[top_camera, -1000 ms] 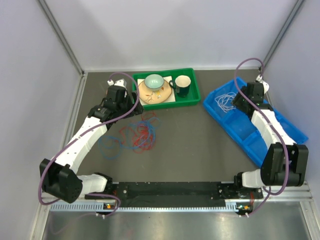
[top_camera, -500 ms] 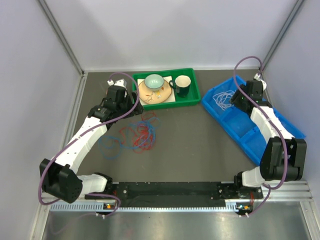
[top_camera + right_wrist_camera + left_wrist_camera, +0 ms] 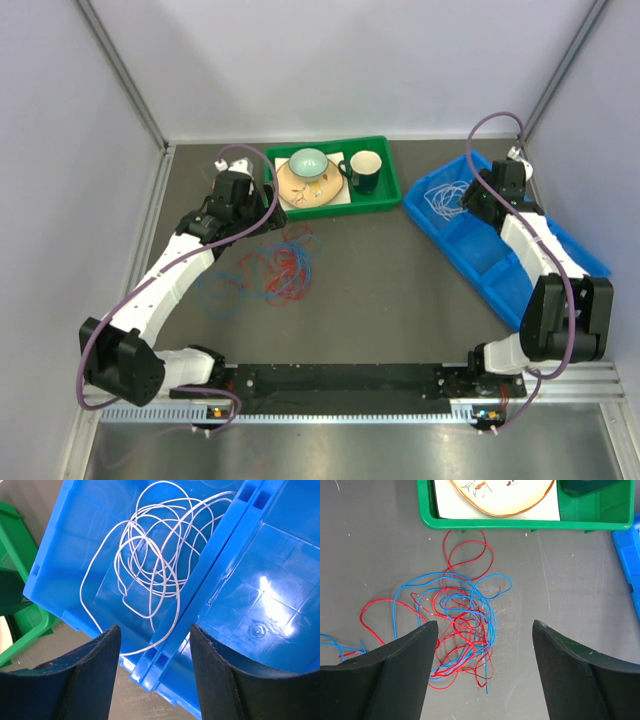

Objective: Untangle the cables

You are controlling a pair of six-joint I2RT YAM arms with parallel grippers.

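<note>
The red cable (image 3: 290,262) and blue cable (image 3: 222,295) lie in one loose tangle on the dark table left of centre. In the left wrist view the red cable (image 3: 462,630) and blue cable (image 3: 492,625) knot together. My left gripper (image 3: 484,623) hangs open above the tangle's right part, touching nothing. The white cable (image 3: 445,198) lies coiled in the far compartment of a blue bin (image 3: 560,250). One strand of the white cable (image 3: 150,555) runs along the divider wall. My right gripper (image 3: 155,628) is open above that divider and holds nothing.
A green tray (image 3: 385,195) stands at the back centre with a plate (image 3: 305,188), a pale bowl (image 3: 309,161) and a dark mug (image 3: 365,170). Its near rim (image 3: 520,524) lies just beyond the tangle. The blue bin (image 3: 260,580) sits slanted at the right.
My right gripper has drifted slightly left and back over the blue bin, whose near corner has shifted with it. The left arm and the red and blue tangle have not moved.
</note>
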